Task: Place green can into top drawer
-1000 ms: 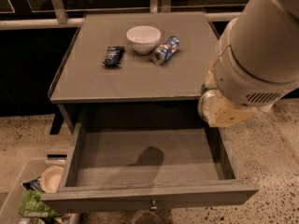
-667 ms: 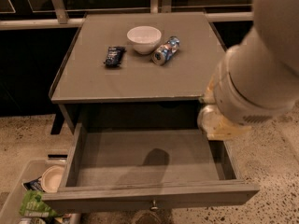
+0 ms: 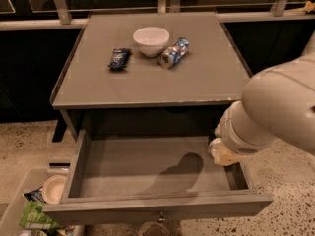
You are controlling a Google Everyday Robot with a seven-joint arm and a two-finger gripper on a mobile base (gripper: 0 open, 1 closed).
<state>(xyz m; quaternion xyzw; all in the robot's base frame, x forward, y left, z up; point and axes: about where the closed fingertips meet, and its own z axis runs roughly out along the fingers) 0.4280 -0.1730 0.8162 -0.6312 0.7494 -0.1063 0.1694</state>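
Observation:
The top drawer (image 3: 147,168) of the grey cabinet stands pulled open, its flat grey floor bare except for the arm's shadow. My arm (image 3: 275,107) comes in from the right, and its pale end with the gripper (image 3: 222,154) hangs over the drawer's right side, just above the floor. The arm's bulk hides what the gripper carries. The green can is out of view. The small round knob (image 3: 160,218) shows at the drawer's front.
On the cabinet top (image 3: 197,77) are a white bowl (image 3: 151,40), a dark blue packet (image 3: 119,58) and a blue, red and silver can (image 3: 174,53) lying on its side. A bin (image 3: 17,208) with a white dish and a green packet stands at lower left on speckled floor.
The arm's end has come down and forward from the cabinet's right edge to over the drawer's right side. Its shadow on the drawer floor has shifted right.

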